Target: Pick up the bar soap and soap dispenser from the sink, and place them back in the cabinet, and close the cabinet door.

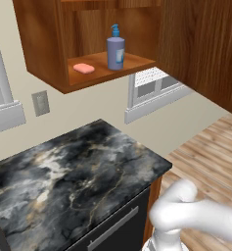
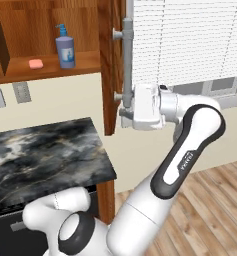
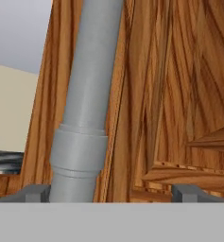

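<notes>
— Where do the soaps sit?
— Bar soap [image 1: 83,68] and soap dispenser [image 1: 116,48] both stand on the cabinet [image 1: 49,44] shelf, so only the door is left.
— And your fingers [image 3: 34,191]?
— Spread wide, straddling the handle [image 3: 85,108] of the cabinet door [image 2: 110,65], ready to swing it shut.

My left base camera looks down from behind me at the open cabinet [image 1: 49,44] over the marble counter [image 1: 63,171]; my right one shares both. My hand camera sits tight against the door handle [image 3: 87,104].
</notes>
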{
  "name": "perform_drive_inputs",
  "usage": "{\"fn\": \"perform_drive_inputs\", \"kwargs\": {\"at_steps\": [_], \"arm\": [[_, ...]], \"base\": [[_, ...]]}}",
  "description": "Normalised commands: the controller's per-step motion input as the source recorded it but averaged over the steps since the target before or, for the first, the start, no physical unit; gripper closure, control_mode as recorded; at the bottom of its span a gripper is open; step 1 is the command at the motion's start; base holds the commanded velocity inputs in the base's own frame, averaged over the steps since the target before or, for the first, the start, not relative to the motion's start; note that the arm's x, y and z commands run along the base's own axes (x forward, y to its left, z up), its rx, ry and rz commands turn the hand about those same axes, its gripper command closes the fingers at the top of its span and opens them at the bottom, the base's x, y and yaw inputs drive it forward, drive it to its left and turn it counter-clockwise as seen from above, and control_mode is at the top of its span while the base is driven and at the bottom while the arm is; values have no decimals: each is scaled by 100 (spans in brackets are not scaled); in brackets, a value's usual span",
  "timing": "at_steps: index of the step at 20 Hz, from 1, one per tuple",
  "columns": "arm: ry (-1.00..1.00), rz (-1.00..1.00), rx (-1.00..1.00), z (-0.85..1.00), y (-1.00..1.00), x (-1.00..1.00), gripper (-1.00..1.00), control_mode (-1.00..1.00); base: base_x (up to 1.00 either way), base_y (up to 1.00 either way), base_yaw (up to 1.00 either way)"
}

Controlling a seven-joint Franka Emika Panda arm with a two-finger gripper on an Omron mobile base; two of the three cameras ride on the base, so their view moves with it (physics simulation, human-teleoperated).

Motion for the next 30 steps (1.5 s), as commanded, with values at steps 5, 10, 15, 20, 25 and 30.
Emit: {"fn": "perform_drive_inputs", "kwargs": {"at_steps": [5, 10, 15, 20, 25, 30], "arm": [[0, -1, 1, 0, 47, -1, -100, -100], [0, -2, 0, 0, 55, 0, -100, -100], [0, -5, 0, -1, 59, 0, -100, -100], [0, -6, 0, 0, 51, 0, -100, -100], [0, -12, 0, 0, 47, 0, -100, -100], [-1, -13, 0, 0, 47, 0, -100, -100]], "base": [[0, 0, 0], [0, 0, 0], [0, 0, 0], [0, 0, 0], [0, 0, 0], [0, 0, 0]]}}
